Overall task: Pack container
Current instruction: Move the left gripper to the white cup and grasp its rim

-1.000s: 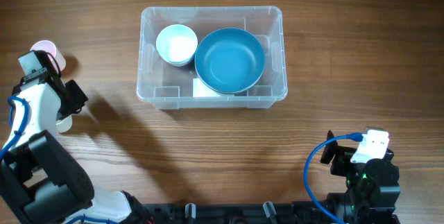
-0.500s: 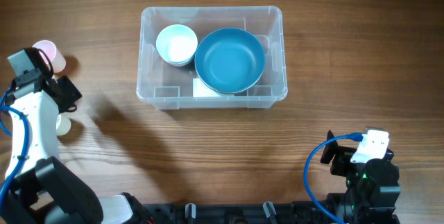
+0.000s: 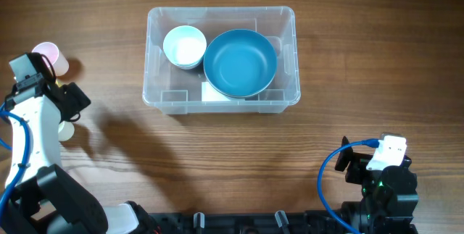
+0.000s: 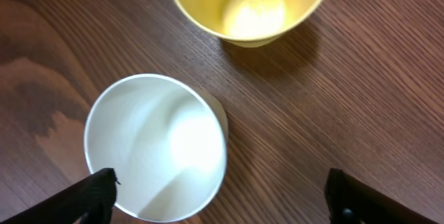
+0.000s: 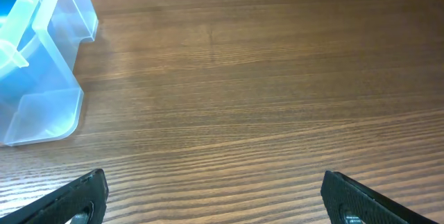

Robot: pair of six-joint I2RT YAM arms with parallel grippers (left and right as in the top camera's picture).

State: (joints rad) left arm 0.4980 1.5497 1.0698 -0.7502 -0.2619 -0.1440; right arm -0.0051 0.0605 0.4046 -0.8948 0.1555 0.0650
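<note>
Both left pincer (image 4: 220,186) and right pincer (image 5: 215,186) spread; container (image 3: 221,15) holds white bowl (image 3: 184,46) and blue bowl (image 3: 240,63).

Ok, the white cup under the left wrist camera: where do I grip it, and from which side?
Come straight down and take the white cup by its round wall below the rim: it stands upright, mouth facing the camera. The open jaws look wide enough to straddle it, but it sits off toward one, so centre first. The yellow cup stands close beside it.
</note>
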